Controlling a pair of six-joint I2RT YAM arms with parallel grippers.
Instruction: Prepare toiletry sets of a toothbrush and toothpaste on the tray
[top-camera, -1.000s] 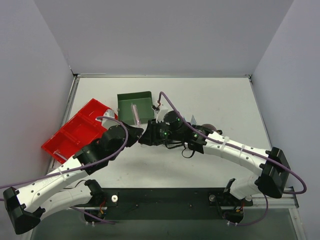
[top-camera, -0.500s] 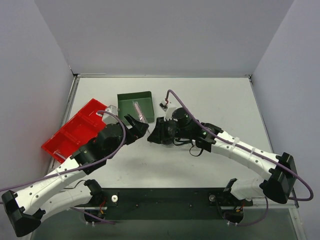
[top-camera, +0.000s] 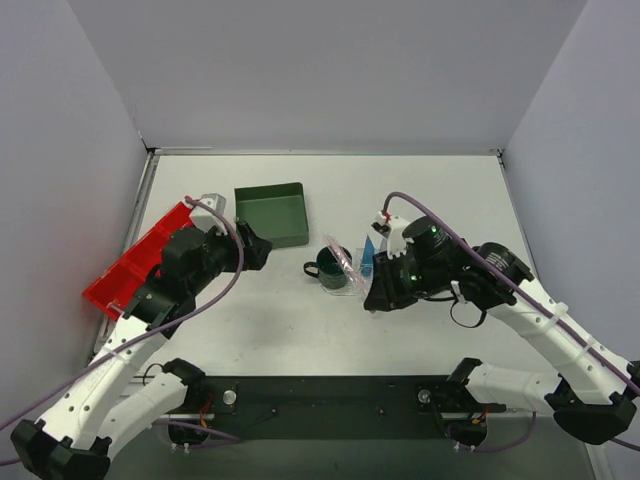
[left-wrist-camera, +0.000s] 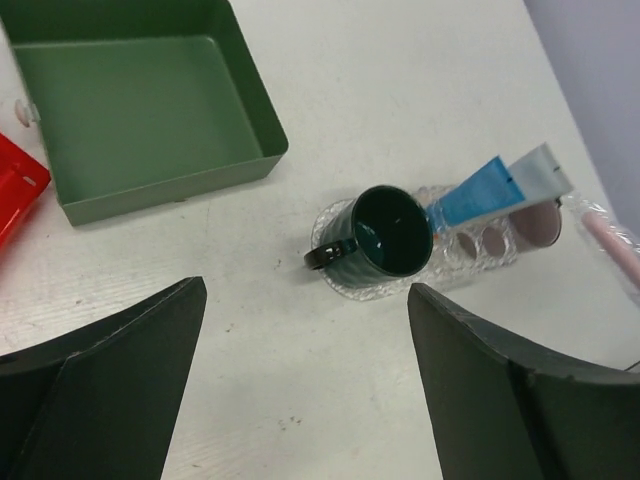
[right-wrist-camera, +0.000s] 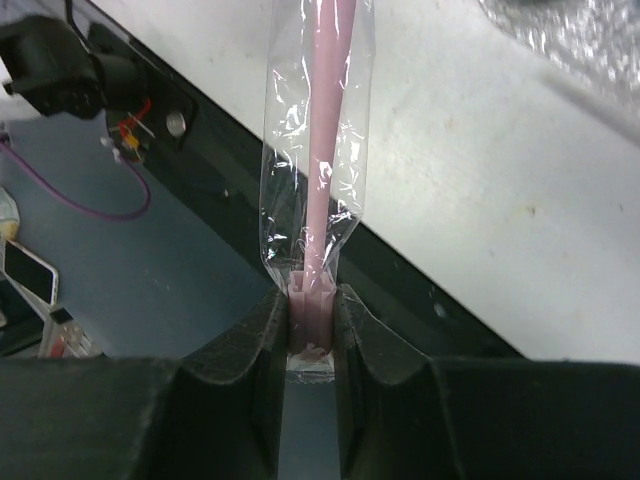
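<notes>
My right gripper (right-wrist-camera: 312, 320) is shut on the head end of a pink toothbrush (right-wrist-camera: 325, 120) in a clear wrapper. In the top view the toothbrush (top-camera: 345, 264) slants up and left from the right gripper (top-camera: 378, 290), above the tray (top-camera: 352, 287). The tray (left-wrist-camera: 470, 262) is clear and textured. It carries a dark green mug (left-wrist-camera: 392, 232) at its left end and a light-blue toothpaste (left-wrist-camera: 480, 190) tube leaning across its middle. My left gripper (left-wrist-camera: 305, 390) is open and empty over bare table, left of the mug (top-camera: 330, 268) and near the green box.
A dark green square box (top-camera: 271, 215) sits behind and left of the tray, and its inside (left-wrist-camera: 140, 110) shows nothing in it. A red two-compartment bin (top-camera: 135, 270) lies at the left edge, partly under my left arm. Grey walls close in the table on three sides.
My left gripper has opened and drawn back to the left. The right arm has carried the wrapped toothbrush to the right, uncovering the mug and tray.
</notes>
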